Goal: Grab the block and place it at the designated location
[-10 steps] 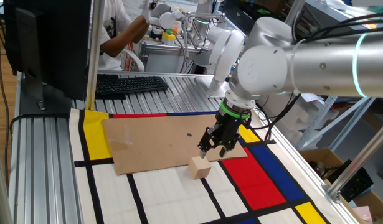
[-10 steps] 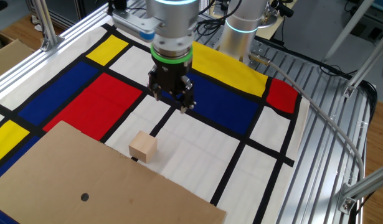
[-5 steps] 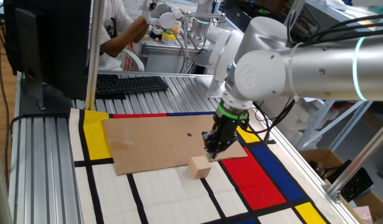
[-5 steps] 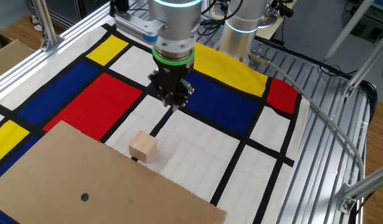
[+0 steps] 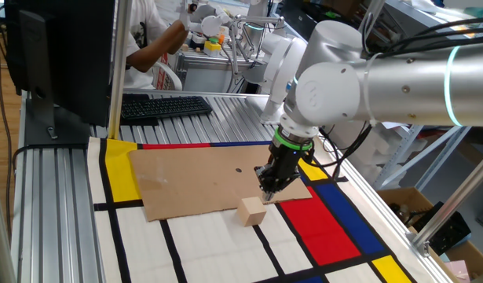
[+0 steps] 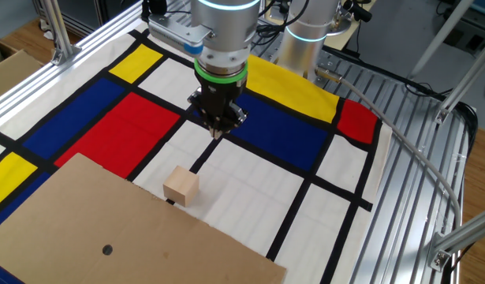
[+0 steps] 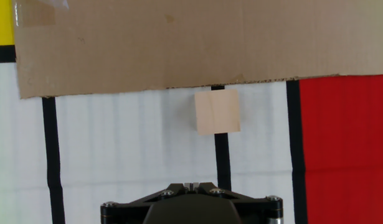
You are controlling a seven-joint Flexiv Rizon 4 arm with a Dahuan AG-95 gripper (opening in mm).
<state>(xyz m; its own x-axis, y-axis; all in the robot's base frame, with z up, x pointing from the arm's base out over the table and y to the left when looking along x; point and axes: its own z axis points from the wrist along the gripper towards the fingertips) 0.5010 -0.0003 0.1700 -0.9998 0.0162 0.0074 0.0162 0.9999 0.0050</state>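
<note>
The block (image 5: 253, 211) is a pale tan wooden cube on a white part of the mat, touching the near edge of the brown cardboard sheet (image 5: 194, 181). It also shows in the other fixed view (image 6: 180, 186) and in the hand view (image 7: 217, 112). The designated location is a small dark dot (image 5: 238, 170) near the middle of the sheet, also seen in the other fixed view (image 6: 107, 250). My gripper (image 5: 268, 192) hangs above the mat a short way from the block, jaws together and empty. It shows in the other fixed view (image 6: 218, 134) and at the bottom of the hand view (image 7: 191, 185).
The mat has red (image 6: 124, 122), blue (image 6: 277, 130), yellow (image 6: 285, 79) and white rectangles with black lines. A keyboard (image 5: 162, 106) and a monitor (image 5: 60, 55) stand behind the sheet. A person (image 5: 151, 39) works at the back. A second robot base (image 6: 305, 35) stands by the mat's far edge.
The jaws, spread a second ago, have closed together with nothing between them. The hand has stayed almost in place above the mat. The block has not moved.
</note>
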